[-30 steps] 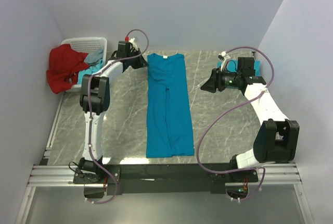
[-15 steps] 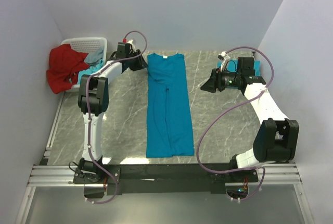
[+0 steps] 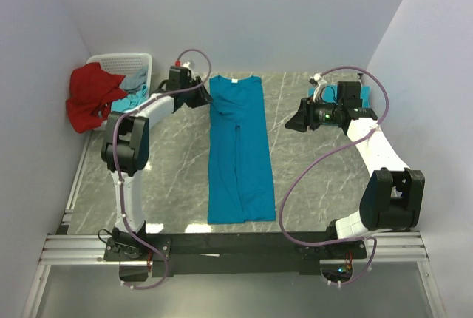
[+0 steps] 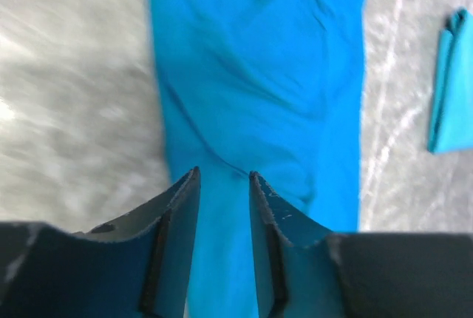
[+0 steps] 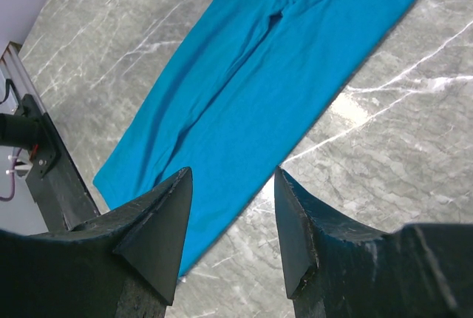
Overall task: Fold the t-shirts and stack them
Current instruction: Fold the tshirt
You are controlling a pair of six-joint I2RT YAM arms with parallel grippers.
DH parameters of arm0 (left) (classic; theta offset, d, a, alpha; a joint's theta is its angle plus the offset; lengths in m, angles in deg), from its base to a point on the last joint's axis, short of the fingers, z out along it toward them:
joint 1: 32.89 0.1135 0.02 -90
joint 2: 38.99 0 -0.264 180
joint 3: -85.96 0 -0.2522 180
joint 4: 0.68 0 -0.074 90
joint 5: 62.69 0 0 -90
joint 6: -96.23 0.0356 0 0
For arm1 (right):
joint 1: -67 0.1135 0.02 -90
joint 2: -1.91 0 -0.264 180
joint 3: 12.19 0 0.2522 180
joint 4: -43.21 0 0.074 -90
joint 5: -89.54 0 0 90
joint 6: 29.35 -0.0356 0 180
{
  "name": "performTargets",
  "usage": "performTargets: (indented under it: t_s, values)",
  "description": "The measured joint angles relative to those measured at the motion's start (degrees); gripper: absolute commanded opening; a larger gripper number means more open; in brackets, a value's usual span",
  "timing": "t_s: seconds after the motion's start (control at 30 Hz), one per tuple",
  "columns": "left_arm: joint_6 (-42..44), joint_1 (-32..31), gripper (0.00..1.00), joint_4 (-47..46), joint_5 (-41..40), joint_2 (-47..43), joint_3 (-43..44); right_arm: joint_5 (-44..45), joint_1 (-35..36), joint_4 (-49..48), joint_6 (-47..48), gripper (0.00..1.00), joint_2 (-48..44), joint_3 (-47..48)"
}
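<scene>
Overhead, we see a grey marble-veined table (image 3: 177,177) boxed in by plain pale walls (image 3: 244,15), with a metal rail (image 3: 236,248) along its near edge where the two arms are bolted. We count two teal shirts on the table. One long t-shirt (image 3: 240,155) lies flat down the middle, folded lengthwise into a narrow strip with its collar at the far end. One folded t-shirt (image 3: 366,96) sits at the far right corner, partly hidden behind the right arm. There is one white basket (image 3: 122,63) in the far left corner, with one red garment (image 3: 90,96) draped over its side and some teal cloth (image 3: 131,96) and grey cloth (image 3: 135,79) inside. The left gripper (image 3: 201,93) hovers at the long strip's far left edge, near the collar. Its wrist camera shows what the top view cannot: the fingers stand a little apart with nothing pinched between them, the shirt below, and part of the small folded t-shirt (image 4: 451,85) beyond the strip. The right gripper (image 3: 292,123) hangs well apart from the cloth on the right. Its own view shows the jaws spread wide and empty over the strip's near half (image 5: 244,89), along with the rail's dark end.
</scene>
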Motion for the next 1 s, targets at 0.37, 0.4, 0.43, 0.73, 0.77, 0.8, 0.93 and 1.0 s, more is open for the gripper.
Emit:
performTargets:
  t_s: [0.37, 0.4, 0.43, 0.73, 0.77, 0.8, 0.93, 1.0]
  values:
    - [-11.04, -6.99, 0.27, -2.51, -2.38, -0.28, -4.37, 0.0, 0.0, 0.59, 0.48, 0.55, 0.02, 0.0]
    - [-11.45, -7.08, 0.27, -2.54, -2.84, -0.07, -4.35, 0.0, 0.0, 0.59, 0.61, 0.55, 0.02, 0.02]
    - [-11.74, -7.1, 0.28, -2.51, -3.19, 0.22, -4.31, -0.02, 0.0, 0.66, 0.66, 0.55, 0.02, 0.04]
    - [-12.92, -7.04, 0.28, -0.31, -6.25, 3.3, -3.13, -0.02, 0.0, 0.94, 0.85, 0.55, 0.02, 0.04]
    - [-12.92, -7.06, 0.28, 0.13, -6.29, 3.65, -2.82, -0.02, 0.0, 0.94, 0.87, 0.55, 0.02, 0.04]
    - [-12.92, -7.1, 0.28, 0.42, -6.27, 4.07, -2.27, -0.02, 0.0, 0.94, 0.87, 0.55, 0.02, 0.04]
    - [-12.9, -7.28, 0.29, 1.05, -6.23, 5.62, -0.31, -0.02, -0.02, 0.94, 0.87, 0.55, 0.02, 0.04]
    - [-12.87, -7.34, 0.29, 1.11, -6.23, 6.03, 0.17, -0.02, -0.02, 0.96, 0.87, 0.55, 0.02, 0.04]
